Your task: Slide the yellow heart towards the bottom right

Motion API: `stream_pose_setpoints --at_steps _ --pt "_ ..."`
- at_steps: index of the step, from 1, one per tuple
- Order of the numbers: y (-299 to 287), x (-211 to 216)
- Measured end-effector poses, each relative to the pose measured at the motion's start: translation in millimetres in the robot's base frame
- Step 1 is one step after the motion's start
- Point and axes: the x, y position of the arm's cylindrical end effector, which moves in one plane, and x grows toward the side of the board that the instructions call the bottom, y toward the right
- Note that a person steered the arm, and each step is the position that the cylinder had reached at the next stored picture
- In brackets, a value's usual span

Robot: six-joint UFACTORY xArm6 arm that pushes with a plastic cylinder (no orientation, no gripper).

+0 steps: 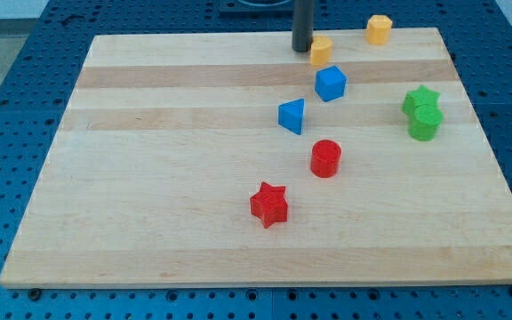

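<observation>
A pale wooden board (149, 222) lies on a blue pegboard table (7, 107), seen from above and slightly in front. A dark upright rod comes down from the view's top, and my tip (303, 50) rests on the board near its top edge, a little right of centre. There is no claw on this arm, so nothing opens, closes or grips; the rod only pushes. Two yellow blocks sit near the top edge, and their shapes are too small to tell apart with certainty. The nearer yellow block (322, 50), likely the heart, is just beside my tip on the tip's right, touching or almost touching it. The other yellow block (379, 29) lies further toward the top right corner. Below the nearer yellow block are a blue cube-like block (331, 84) and a blue wedge-like block (292, 116), then a red cylinder (325, 158) and a red star (269, 204) toward the middle of the board. Two green blocks (423, 112) sit touching each other near the right edge. No containers are present. The push seems about to start, with the tip placed on the block's upper left. The next move probably calls for pushing down and rightward while steering clear of the blue cube-like block directly below.
</observation>
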Motion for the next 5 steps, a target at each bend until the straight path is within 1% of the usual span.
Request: stream_pose_setpoints --at_steps 1,2,3,4,5 --pt "8.9 -5.2" --pt "9.4 19.2" --pt "26.3 48.8" --pt "56.5 47.7" --pt "61.5 27.8"
